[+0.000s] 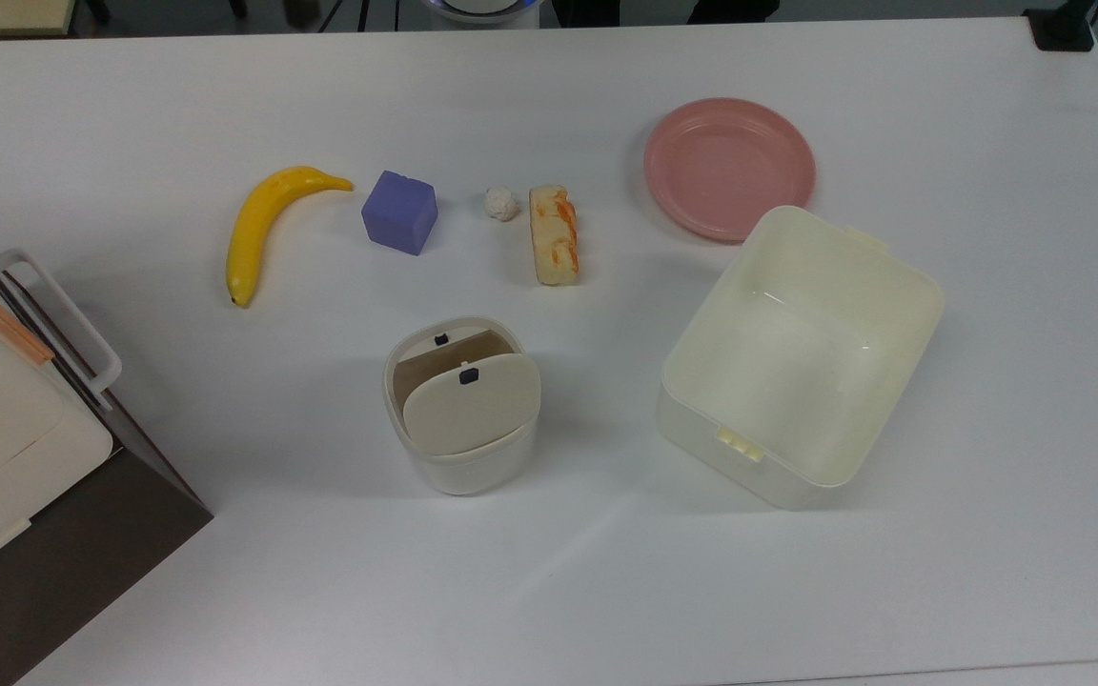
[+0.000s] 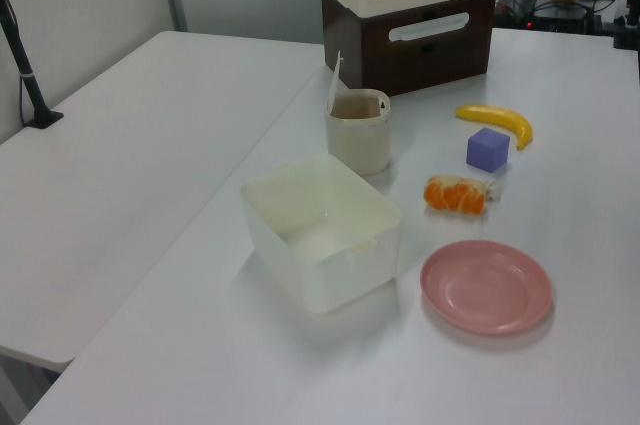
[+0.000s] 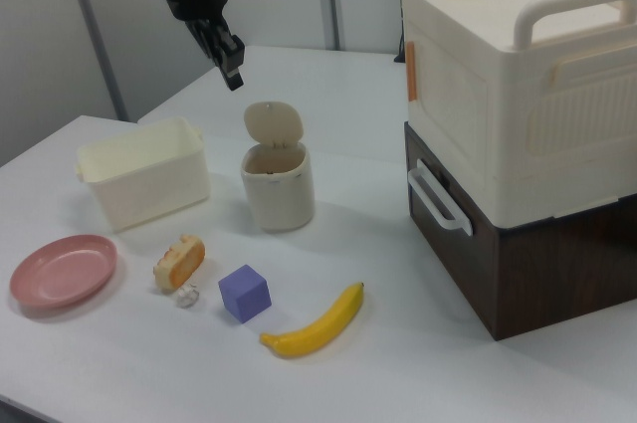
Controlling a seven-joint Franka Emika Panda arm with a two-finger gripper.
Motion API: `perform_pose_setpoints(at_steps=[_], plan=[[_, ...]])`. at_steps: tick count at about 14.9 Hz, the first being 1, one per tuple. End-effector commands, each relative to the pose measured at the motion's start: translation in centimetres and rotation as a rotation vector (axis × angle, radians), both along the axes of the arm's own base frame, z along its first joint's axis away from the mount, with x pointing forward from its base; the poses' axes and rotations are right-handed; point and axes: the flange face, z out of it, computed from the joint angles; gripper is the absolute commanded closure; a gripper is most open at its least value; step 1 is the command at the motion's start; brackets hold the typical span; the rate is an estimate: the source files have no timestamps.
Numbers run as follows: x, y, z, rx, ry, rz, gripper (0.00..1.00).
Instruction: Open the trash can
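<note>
The trash can (image 1: pixel 461 448) is a small cream-white rounded bin near the middle of the table, also seen as the trash can (image 2: pixel 358 140) and the trash can (image 3: pixel 278 189). Its beige lid (image 3: pixel 274 125) stands upright at the hinge, and the inside is exposed. A small black button (image 1: pixel 440 338) sits on the rim. My gripper (image 3: pixel 235 78) hangs high above the table, up and to the right view's left of the can, well clear of it. Its fingers are shut with nothing in them.
A banana (image 1: pixel 258 224), a purple cube (image 1: pixel 400 211), a small white ball (image 1: pixel 501 203) and an orange-streaked bread piece (image 1: pixel 554 235) lie behind the can. A pink plate (image 1: pixel 729 167) and a lidless cream tub (image 1: pixel 802 357) sit at the top view's right. A brown-and-cream box (image 1: pixel 6 448) stands at the top view's left.
</note>
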Motion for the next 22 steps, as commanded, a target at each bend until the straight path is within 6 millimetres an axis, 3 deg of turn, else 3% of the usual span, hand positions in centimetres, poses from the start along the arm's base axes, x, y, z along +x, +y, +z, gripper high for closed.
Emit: perform_pose_setpoints(at_steps=[1, 8, 10, 18, 22], plan=[[-4.5, -3.2, 0.6, 0.037, 0.039, 0.082, 1.0], [-5.2, -3.8, -0.7, 0.05, 0.092, 0.133, 1.0], [-5.2, -3.6, -0.7, 0.05, 0.092, 0.134, 0.01], [-5.1, -3.6, -0.9, 0.044, 0.099, 0.166, 0.0], [-5.4, -3.4, -1.6, 0.028, 0.145, 0.342, 0.0]])
